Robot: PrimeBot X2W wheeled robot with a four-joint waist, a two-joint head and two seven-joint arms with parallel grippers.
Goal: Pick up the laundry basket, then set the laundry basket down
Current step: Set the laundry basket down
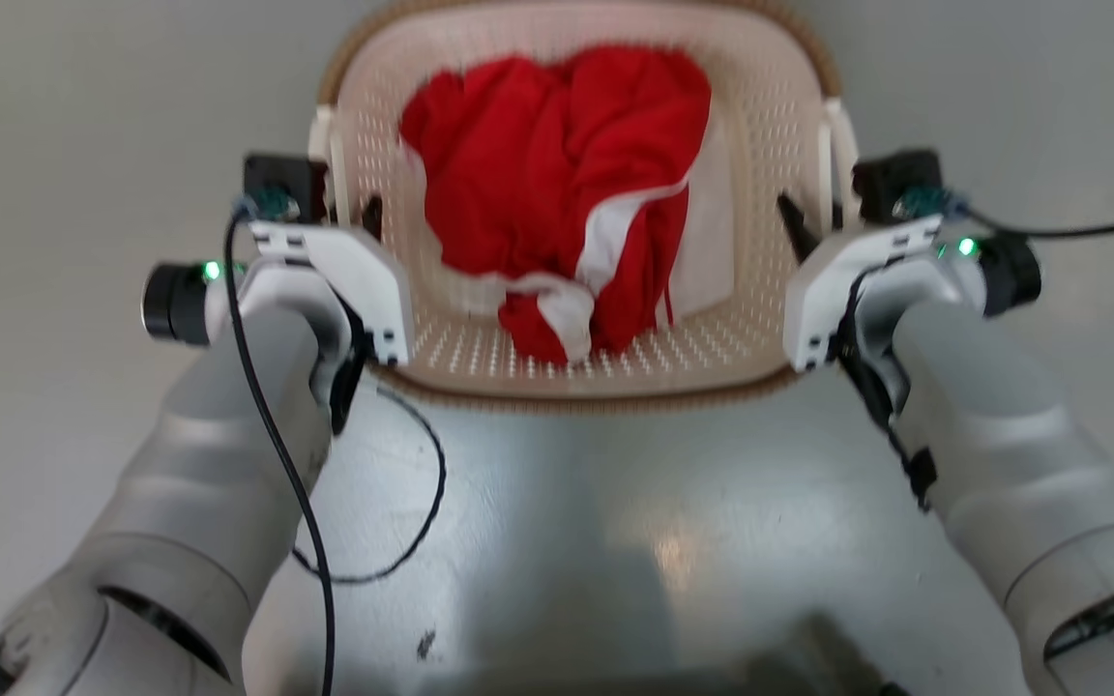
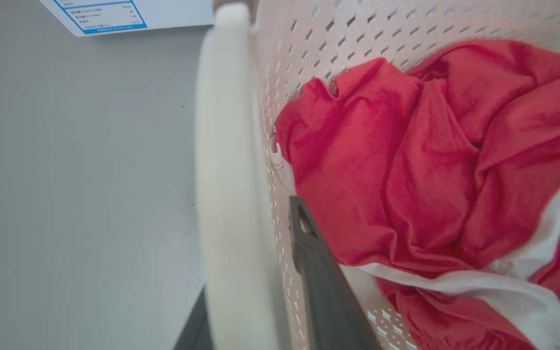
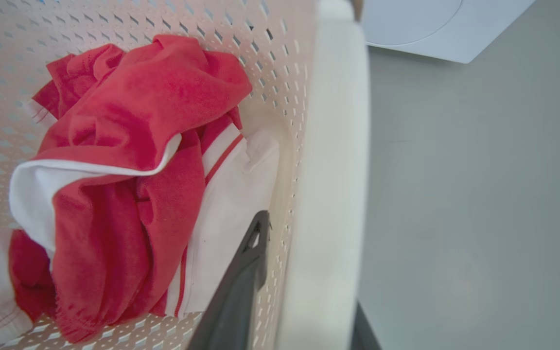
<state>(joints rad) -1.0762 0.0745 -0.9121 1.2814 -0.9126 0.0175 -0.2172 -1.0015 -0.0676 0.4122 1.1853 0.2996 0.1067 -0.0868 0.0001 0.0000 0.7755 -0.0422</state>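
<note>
While in jaws, basket (image 1: 772, 145) amid floor (image 1: 83, 145).

Seemingly a laundry room: red-and-white clothes (image 1: 557, 174) lay in a cream perforated plastic basket (image 1: 770, 126) near a labelled white appliance (image 2: 178, 9).

Pale grey floor (image 1: 54, 145), smooth and plain, spreading on both sides of the laundry basket (image 1: 770, 126) and behind it. Seen from the left wrist: a few small dark specks (image 2: 183, 106) scattered on the grey, and one faint thin line (image 2: 173, 245) running slantwise. Standing on the floor at the far end, a white machine (image 2: 173, 12), with a blue-framed label (image 2: 102, 14) on its face and a soft shadow under its lower edge. From the right wrist, also a white machine at the far end, with a large round shape (image 3: 406, 19) on its front. Not possible to tell whether the basket rests on the floor or hangs above it.
</note>
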